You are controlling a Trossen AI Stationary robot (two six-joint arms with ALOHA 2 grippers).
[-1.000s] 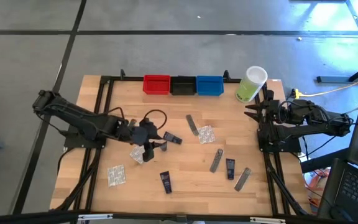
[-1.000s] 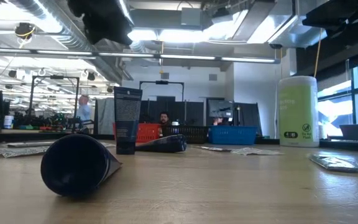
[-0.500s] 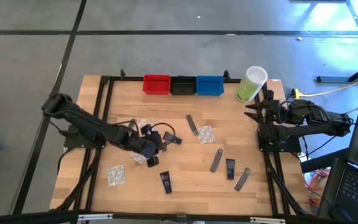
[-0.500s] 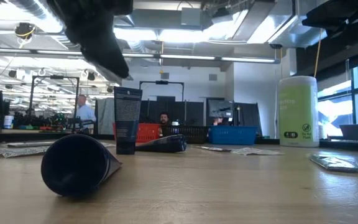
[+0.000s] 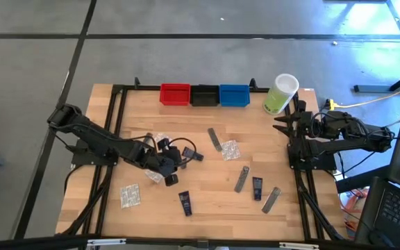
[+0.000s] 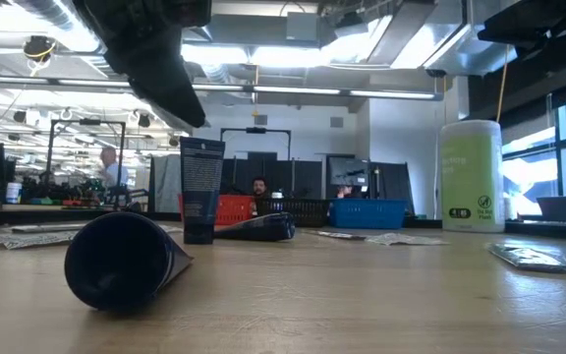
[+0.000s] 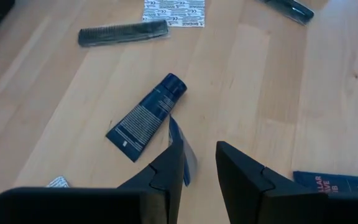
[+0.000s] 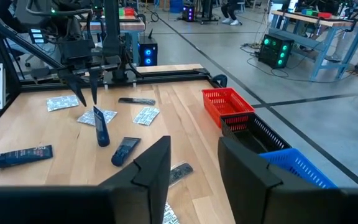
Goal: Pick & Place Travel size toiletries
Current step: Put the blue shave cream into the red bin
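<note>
Risk, topple: an upright navy tube (image 6: 201,187) stands on its cap directly under my left jaws. If one finger (image 7: 166,174) brushes its flat crimped end before the other arrives, I judge it tips over and rolls.
Risk, off-centre pinch: seen from my left wrist, the crimped end shows as a thin blue edge beside one finger rather than in the middle of the gap. Closing like this could shove it sideways or catch only a corner.
Risk, neighbours: a second navy tube (image 7: 146,117) lies flat on the worktop (image 5: 207,208) just beside the standing one. A falling tube could knock into it.
Left jaws: spread by a narrow gap, low over the middle-left of the worktop. They pinch nothing that I can make out, and I cannot tell whether the finger touches the crimped end.
Right jaws: parted and empty, waiting at the right edge of the worktop.
Other toiletries: a clear packet (image 5: 230,149), a grey sachet (image 5: 241,178) and more tubes lie scattered over the middle, well apart from the red bin (image 5: 175,94) at the far edge.
</note>
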